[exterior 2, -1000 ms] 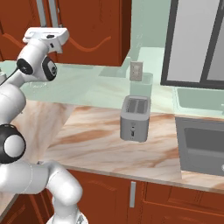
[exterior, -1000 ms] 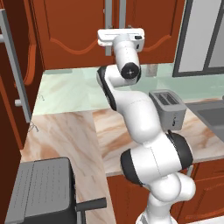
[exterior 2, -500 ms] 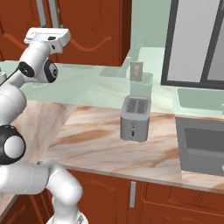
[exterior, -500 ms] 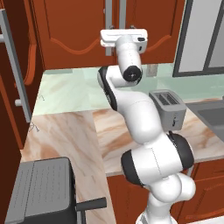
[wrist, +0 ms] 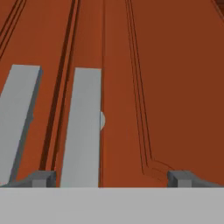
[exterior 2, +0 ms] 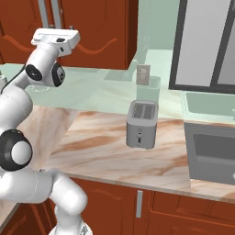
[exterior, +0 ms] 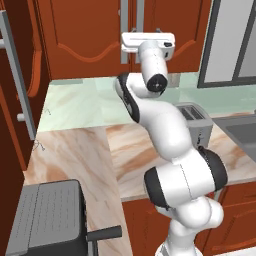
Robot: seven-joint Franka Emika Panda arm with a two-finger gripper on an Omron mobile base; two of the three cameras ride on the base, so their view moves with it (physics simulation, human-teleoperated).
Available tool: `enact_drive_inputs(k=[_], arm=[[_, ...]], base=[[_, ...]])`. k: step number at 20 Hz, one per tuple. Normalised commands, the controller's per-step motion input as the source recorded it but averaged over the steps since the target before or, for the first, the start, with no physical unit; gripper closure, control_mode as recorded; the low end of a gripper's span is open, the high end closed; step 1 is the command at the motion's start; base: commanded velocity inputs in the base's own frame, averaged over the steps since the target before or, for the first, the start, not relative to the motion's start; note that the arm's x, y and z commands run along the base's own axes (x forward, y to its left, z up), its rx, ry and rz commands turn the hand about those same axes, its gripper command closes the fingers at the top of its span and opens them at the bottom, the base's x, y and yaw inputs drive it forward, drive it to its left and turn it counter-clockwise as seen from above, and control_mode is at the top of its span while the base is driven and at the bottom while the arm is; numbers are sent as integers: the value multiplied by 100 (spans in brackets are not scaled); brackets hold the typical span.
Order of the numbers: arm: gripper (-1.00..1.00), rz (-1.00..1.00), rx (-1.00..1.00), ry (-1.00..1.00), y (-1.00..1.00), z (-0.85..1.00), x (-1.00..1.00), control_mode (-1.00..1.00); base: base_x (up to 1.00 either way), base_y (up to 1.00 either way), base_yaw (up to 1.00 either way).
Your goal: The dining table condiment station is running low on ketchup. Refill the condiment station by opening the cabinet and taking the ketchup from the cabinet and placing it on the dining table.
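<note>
The cabinet (exterior: 85, 35) hangs over the counter with both doors closed. Its two silver bar handles (exterior: 123, 27) meet at the middle seam. My gripper (wrist: 111, 178) is raised right in front of those handles (wrist: 83, 131), open, with nothing held. In the hand view one handle stands between my finger tips (wrist: 41, 177), close to the left one; the other handle (wrist: 17, 122) lies outside them. The white hand (exterior 2: 55, 37) faces the cabinet (exterior 2: 98, 27) doors in the right base view. The ketchup is hidden and the dining table is out of view.
A silver toaster (exterior 2: 141, 124) stands on the marble counter (exterior 2: 101, 147) under the arm. A sink (exterior 2: 213, 153) lies to the right below a window. A dark grey appliance (exterior: 47, 222) sits at the lower left, beside a tall cabinet with a long handle (exterior: 15, 75).
The jaws have spread to full width. The hand has crept slightly rightward along the cabinet front; everything else is still.
</note>
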Motion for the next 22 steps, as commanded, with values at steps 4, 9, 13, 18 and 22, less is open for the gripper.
enact_drive_inputs(k=[4, 9, 13, 18, 22], arm=[[-100, 0, 0, 0, -1, -6, 55, -100], [-100, 0, 0, 0, 4, -8, 49, -100], [100, 0, 0, 0, 13, -6, 32, -100], [100, 0, 0, 2, 1, -1, 16, -100], [100, 0, -2, 10, 0, -7, 6, -100]], base=[[0, 0, 0], [0, 0, 0], [0, 0, 0], [0, 0, 0], [0, 0, 0]])
